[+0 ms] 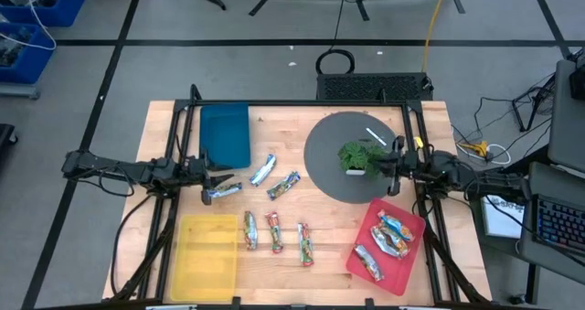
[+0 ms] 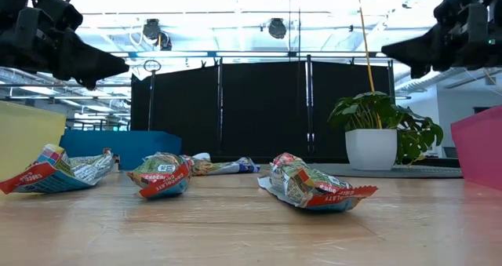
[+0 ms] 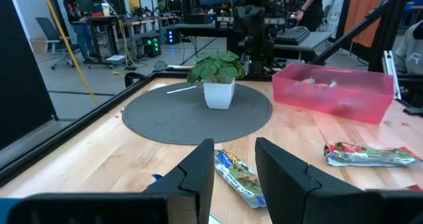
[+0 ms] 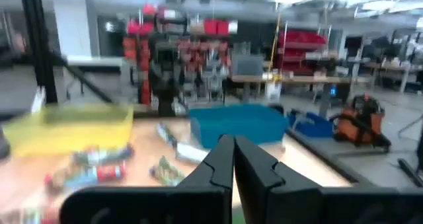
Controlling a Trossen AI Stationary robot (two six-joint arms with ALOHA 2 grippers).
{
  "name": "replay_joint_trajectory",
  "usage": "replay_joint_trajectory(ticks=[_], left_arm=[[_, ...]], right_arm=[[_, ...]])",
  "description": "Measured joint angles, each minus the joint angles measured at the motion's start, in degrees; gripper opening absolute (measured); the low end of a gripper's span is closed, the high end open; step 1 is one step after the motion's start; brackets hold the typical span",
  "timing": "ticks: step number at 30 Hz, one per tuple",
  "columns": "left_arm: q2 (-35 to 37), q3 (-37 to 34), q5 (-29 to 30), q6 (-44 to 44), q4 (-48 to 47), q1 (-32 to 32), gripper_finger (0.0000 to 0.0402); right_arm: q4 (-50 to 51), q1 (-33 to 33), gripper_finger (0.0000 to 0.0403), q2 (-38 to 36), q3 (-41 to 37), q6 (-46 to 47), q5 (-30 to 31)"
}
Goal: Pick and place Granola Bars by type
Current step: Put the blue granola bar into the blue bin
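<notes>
our left gripper (image 1: 222, 187) hangs with its jaws parted over a silver-blue bar (image 1: 223, 191) just beside the blue tray (image 1: 225, 134) — nothing gripped. our right gripper (image 1: 387, 160) has its fingers pressed together, empty, above the potted plant (image 1: 360, 155) on the grey mat (image 1: 331, 173). three red-green bars (image 1: 274, 232) lie beside the yellow tray (image 1: 207, 253); three silver-orange bars (image 1: 389, 238) sit in the red tray (image 1: 361, 254).

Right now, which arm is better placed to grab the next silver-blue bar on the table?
Left. The left gripper is open, right beside a silver-blue bar, next to the blue tray. The right gripper is shut over the round mat near the plant, farther from the loose bars.
</notes>
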State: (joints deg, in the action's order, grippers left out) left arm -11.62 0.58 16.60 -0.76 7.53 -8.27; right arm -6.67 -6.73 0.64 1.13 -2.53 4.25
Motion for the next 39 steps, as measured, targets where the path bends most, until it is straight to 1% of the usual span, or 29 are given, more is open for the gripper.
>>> replay_joint_trajectory(ticks=[6,10,12,15,18,21,26,31,35,39], left_arm=[[0.0,0.0,0.0,-3.1,-0.5,0.0,0.0118],[-0.8,0.1,0.6,-4.1,-3.2,0.0,0.0118],[-2.2,0.1,1.6,-6.0,-2.8,0.0,0.0118],[-5.6,2.0,5.0,-8.3,-2.9,0.0,0.0118],[-10.9,5.0,7.1,-9.9,-4.4,0.1,0.0118],[-18.4,9.4,6.3,-13.7,-8.6,0.8,0.0118],[-33.8,18.9,2.1,-19.1,-22.9,1.1,0.0118],[-45.9,26.9,-5.1,-22.1,-33.2,1.1,0.0118],[-52.5,30.5,-5.6,-23.6,-37.5,1.0,0.0118],[-57.2,31.6,-6.1,-27.3,-40.7,1.1,0.0118]], right_arm=[[0.0,0.0,0.0006,0.0,-0.1,-1.1,4.6],[-0.2,0.0,0.0006,0.0,-0.1,-1.2,4.7],[-0.2,0.0,0.0006,0.0,-0.1,-1.2,4.7],[-0.2,0.0,0.0006,0.0,-0.2,-1.2,4.7],[-0.2,0.0,0.0006,0.0,-0.2,-1.2,4.7],[-0.2,0.0,0.0006,0.0,-0.2,-1.2,4.7],[-0.2,0.0,0.0006,0.0,-0.2,-1.2,4.7],[-0.3,0.0,0.0006,0.0,-0.2,-1.2,4.7],[-0.4,0.0,0.0006,0.0,-0.2,-1.2,4.7],[-0.4,0.0,0.0006,0.0,-0.2,-1.2,4.7]])
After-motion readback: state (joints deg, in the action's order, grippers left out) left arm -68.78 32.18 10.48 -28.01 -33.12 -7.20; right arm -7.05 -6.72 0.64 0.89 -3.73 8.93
